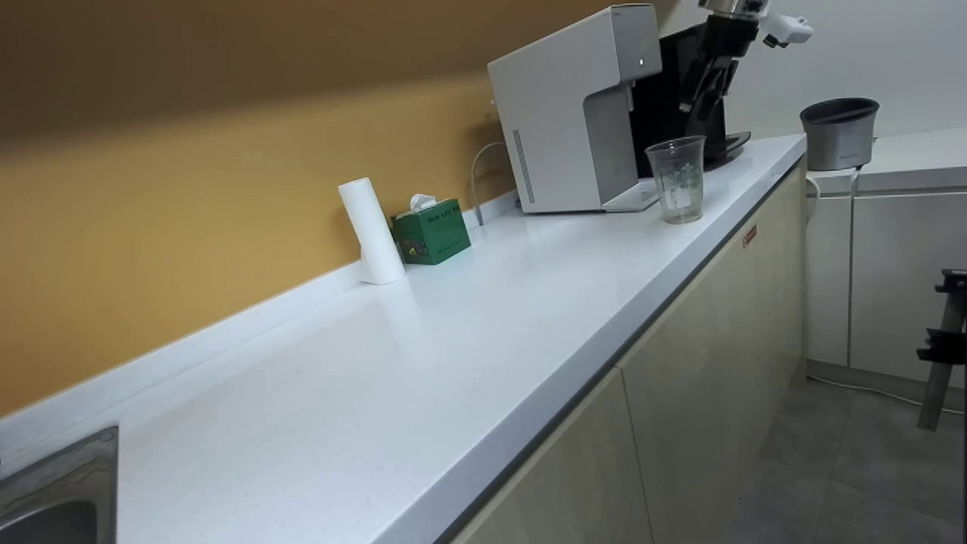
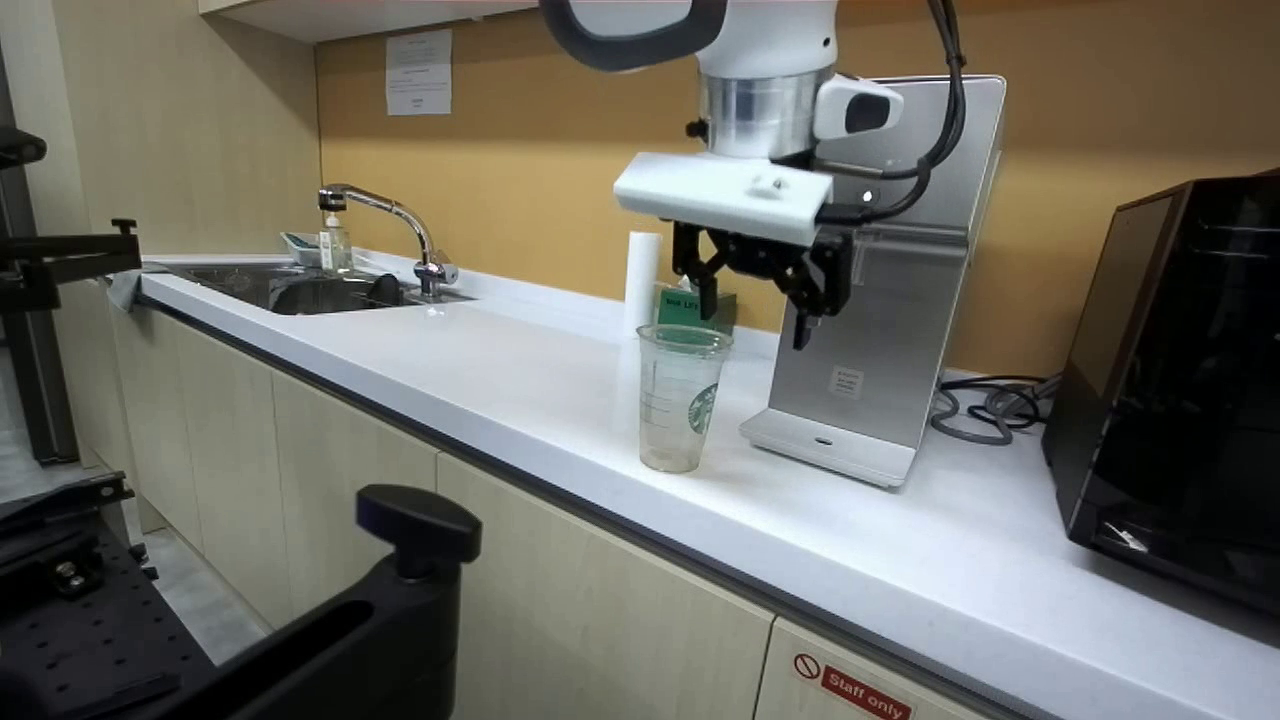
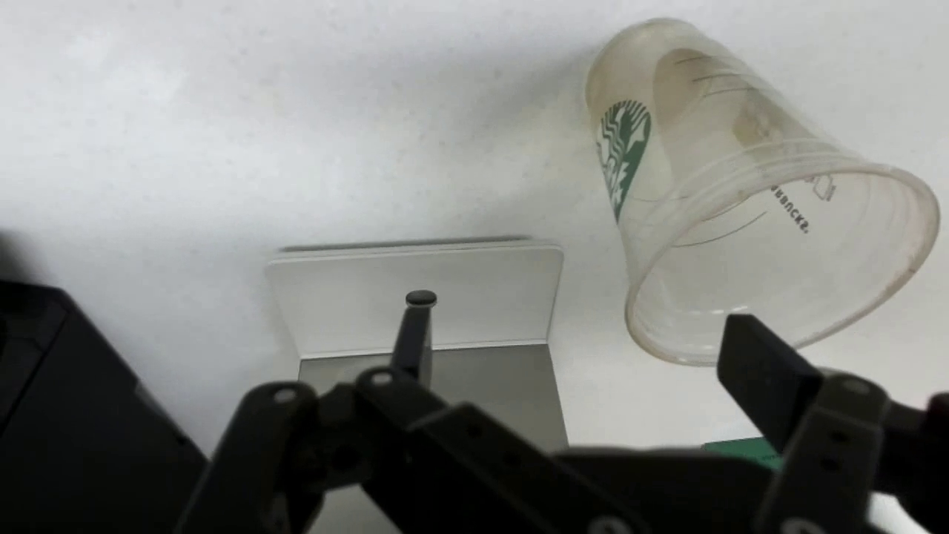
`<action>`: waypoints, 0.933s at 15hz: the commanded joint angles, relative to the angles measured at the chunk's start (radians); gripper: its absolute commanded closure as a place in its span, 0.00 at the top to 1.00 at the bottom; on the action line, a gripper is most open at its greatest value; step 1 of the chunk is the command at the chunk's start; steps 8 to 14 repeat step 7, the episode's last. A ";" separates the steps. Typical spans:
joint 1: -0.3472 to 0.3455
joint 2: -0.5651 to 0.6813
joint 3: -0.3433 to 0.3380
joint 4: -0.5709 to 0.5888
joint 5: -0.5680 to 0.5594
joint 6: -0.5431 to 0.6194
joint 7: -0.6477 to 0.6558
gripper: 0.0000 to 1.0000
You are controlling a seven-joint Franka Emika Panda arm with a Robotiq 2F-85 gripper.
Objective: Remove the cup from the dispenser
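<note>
The clear cup with a green logo (image 2: 682,405) stands upright on the white counter, outside the dispenser's niche, between its base and the counter's front edge. It also shows in an exterior view (image 1: 678,185) and in the wrist view (image 3: 689,141), at upper right. The white dispenser (image 1: 563,113) stands behind it; its front and base plate show in an exterior view (image 2: 850,350) and the wrist view (image 3: 489,297). My gripper (image 2: 756,322) is open and empty, above cup height, in front of the dispenser. In the wrist view its fingers (image 3: 582,341) are apart, touching nothing.
A black machine (image 2: 1170,370) stands beside the dispenser. A green tissue box (image 1: 432,233) and a white paper roll (image 1: 372,230) stand by the wall. A sink (image 2: 310,290) is at the counter's far end. A dark grey container (image 1: 840,136) sits on another counter.
</note>
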 commanded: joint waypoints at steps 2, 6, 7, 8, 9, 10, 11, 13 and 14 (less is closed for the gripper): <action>0.027 -0.109 0.003 -0.058 -0.210 0.089 0.135 1.00; 0.043 -0.153 0.000 -0.069 -0.357 0.102 0.229 1.00; 0.045 -0.158 -0.001 -0.069 -0.384 0.095 0.254 1.00; 0.045 -0.158 -0.001 -0.069 -0.384 0.095 0.254 1.00; 0.045 -0.158 -0.001 -0.069 -0.384 0.095 0.254 1.00; 0.045 -0.158 -0.001 -0.069 -0.384 0.095 0.254 1.00; 0.045 -0.158 -0.001 -0.069 -0.384 0.095 0.254 1.00; 0.045 -0.158 -0.001 -0.069 -0.384 0.095 0.254 1.00; 0.045 -0.158 -0.001 -0.069 -0.384 0.095 0.254 1.00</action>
